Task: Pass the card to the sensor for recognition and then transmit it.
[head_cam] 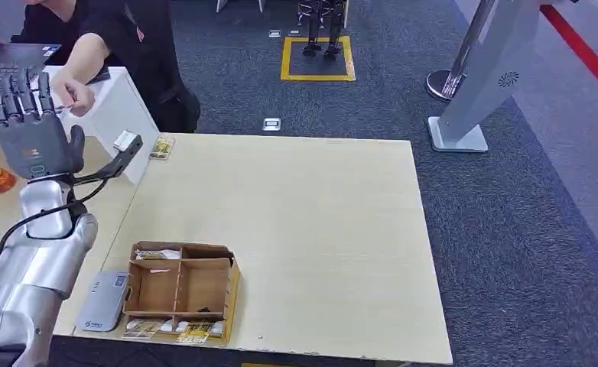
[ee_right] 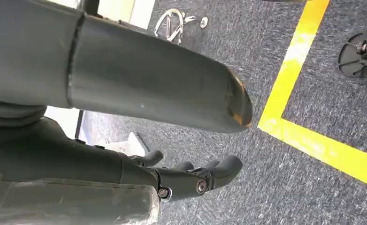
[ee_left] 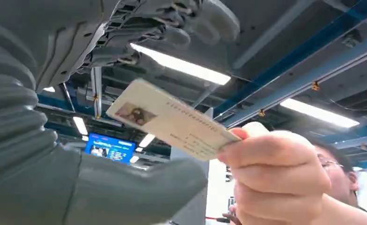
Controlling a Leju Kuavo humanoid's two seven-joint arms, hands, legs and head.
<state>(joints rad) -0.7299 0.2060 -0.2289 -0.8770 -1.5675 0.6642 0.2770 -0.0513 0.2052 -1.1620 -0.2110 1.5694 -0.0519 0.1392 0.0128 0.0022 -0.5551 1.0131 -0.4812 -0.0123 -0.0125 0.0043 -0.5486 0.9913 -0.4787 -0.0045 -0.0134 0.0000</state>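
While the left hand [head_cam: 34,134] is raised high past the table's [head_cam: 296,229] left edge, its fingers stand apart and hold nothing. A person's hand [head_cam: 78,95] is close by it. In the left wrist view, that person's hand pinches the card [ee_left: 170,119] by one end and holds it between the robot's thumb and fingers, apart from them. I think the hand is raised and spread wide like this so it can take the card from the person. Near the table's front left corner lie the grey sensor [head_cam: 103,300] and a cardboard box [head_cam: 181,290]. The right hand [ee_right: 191,176] hangs over the carpet, fingers curled in a little, holding nothing.
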